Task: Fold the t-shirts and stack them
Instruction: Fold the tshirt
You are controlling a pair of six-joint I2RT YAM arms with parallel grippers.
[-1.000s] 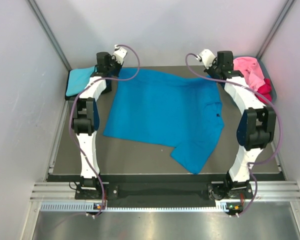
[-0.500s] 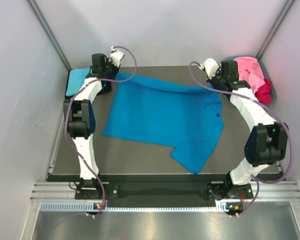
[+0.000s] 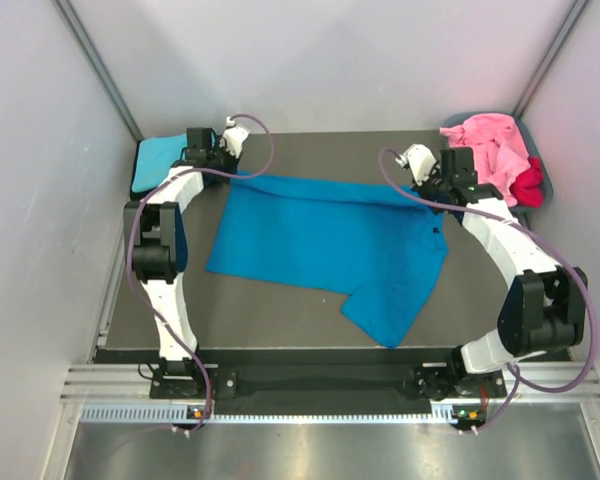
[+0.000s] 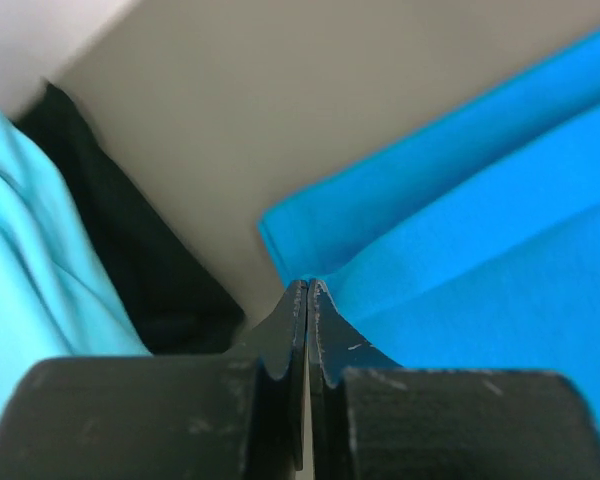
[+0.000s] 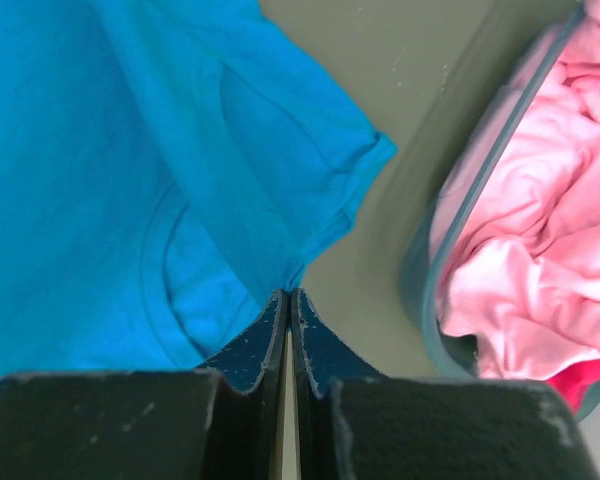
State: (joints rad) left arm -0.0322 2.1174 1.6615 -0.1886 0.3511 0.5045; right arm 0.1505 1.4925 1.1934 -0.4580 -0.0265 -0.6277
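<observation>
The bright blue t-shirt (image 3: 325, 245) lies spread on the dark mat, its far edge folded over toward the near side. My left gripper (image 3: 223, 165) is shut on the shirt's far left corner (image 4: 300, 270). My right gripper (image 3: 427, 190) is shut on the shirt's far right edge (image 5: 280, 270) by the sleeve. A folded turquoise t-shirt (image 3: 160, 157) lies at the far left; it also shows in the left wrist view (image 4: 30, 270). Pink t-shirts (image 3: 492, 140) and a crimson one (image 3: 529, 184) lie in the tub.
The grey-blue oval tub (image 5: 450, 230) stands at the far right corner by the right arm. White walls enclose the mat (image 3: 280, 310) on three sides. A rail runs along the near edge.
Both grippers have moved toward the near side, drawing the blue shirt's far edge over the shirt. The fold has grown wider.
</observation>
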